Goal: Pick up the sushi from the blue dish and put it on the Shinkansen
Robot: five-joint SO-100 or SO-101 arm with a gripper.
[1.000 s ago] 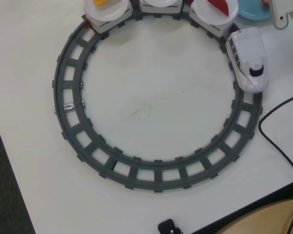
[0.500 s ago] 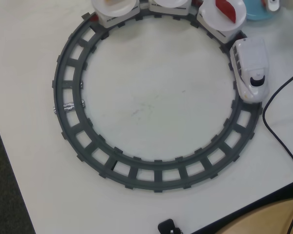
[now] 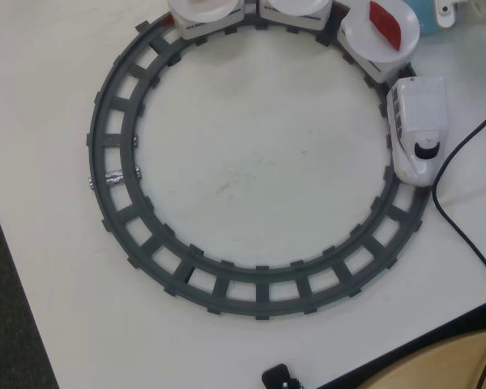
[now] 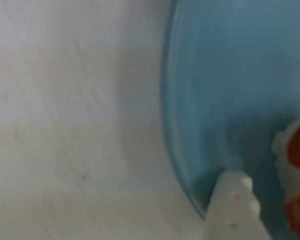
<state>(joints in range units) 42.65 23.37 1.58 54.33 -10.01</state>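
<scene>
The overhead view shows a grey plastic ring track (image 3: 130, 243) laid on a white table (image 3: 243, 162), filling most of the frame. The Shinkansen (image 3: 418, 130), a white toy bullet train with a rounded nose and a dark window strip, sits on the track at the right of the frame, nose pointing toward the bottom. Three carriages follow it along the top arc of the track, each carrying a round white plate. The plate nearest the train (image 3: 381, 24) holds a red pointed piece (image 3: 386, 23). The other two plates, at top centre (image 3: 300, 6) and at top left of centre (image 3: 201, 8), are cut by the frame edge; their contents cannot be determined.

The blue dish (image 3: 425, 10), a plain light-blue round plate, shows only as a sliver at the upper right corner, just beside the red-topped plate. White parts of the arm (image 3: 462, 10) stand over it at the top right edge. A black cable (image 3: 458, 219) runs down the right side of the frame.

In the wrist view, the blue dish (image 4: 225, 95) fills the right half, blurred. One white ridged fingertip (image 4: 235, 200) of the gripper (image 4: 240, 210) enters from the bottom edge, over the dish near its rim. A whitish piece with red markings (image 4: 292, 175) lies at the lower right, inside the dish; it is too blurred to confirm as the sushi. Only one finger is visible, so the state of the jaws cannot be determined.
</scene>
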